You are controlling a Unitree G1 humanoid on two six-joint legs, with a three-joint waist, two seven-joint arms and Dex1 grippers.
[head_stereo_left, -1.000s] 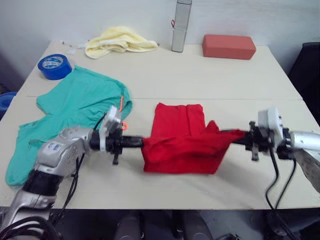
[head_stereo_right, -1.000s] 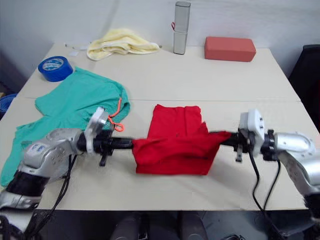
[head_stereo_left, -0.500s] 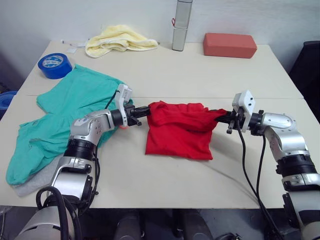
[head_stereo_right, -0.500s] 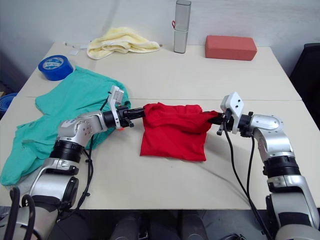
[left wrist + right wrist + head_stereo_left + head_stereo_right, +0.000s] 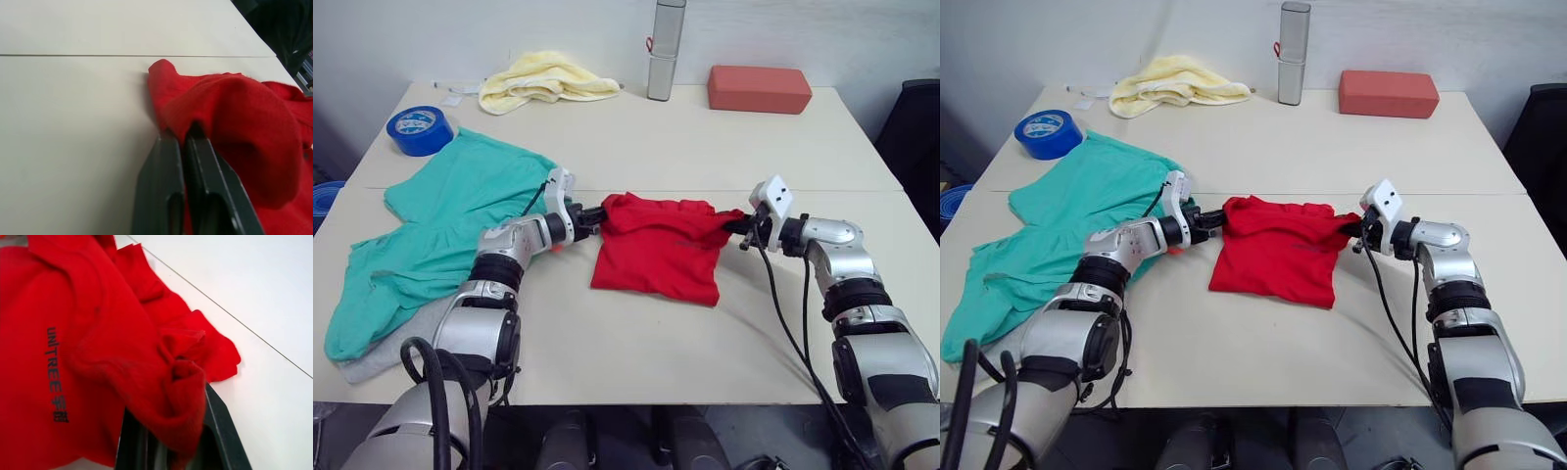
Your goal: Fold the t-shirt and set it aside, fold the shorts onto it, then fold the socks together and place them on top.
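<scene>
T-shirt [image 5: 658,245] cloth is pinched at both far corners. The left gripper [image 5: 590,214] has its two black fingers [image 5: 168,191] pressed together on a bunch of red fabric at the far-left corner, as the left wrist view shows plainly. The right gripper [image 5: 741,223] is clamped on the far-right corner; in the right wrist view the cloth drapes over its fingers [image 5: 222,431] and hides the tips, but the fabric is gathered tight there, so I judge it gripped.

Outward from the fingers, the shirt lies as a folded red rectangle near the middle of the table [image 5: 705,137]. The held far edge runs left to right between the two grippers, and the body falls toward the near side, resting on the tabletop. Both arms reach in from either side and sit about equally close to their corners.

The shorts [image 5: 450,220] lie spread just left of the shirt, under the left forearm. A grey bit of fabric, possibly the socks [image 5: 386,351], shows at their near edge.

The fold looks close to done. What matters for the coming move is that the edge between the fingers runs across the table, so laying it down evenly calls for both grippers moving as a pair.
</scene>
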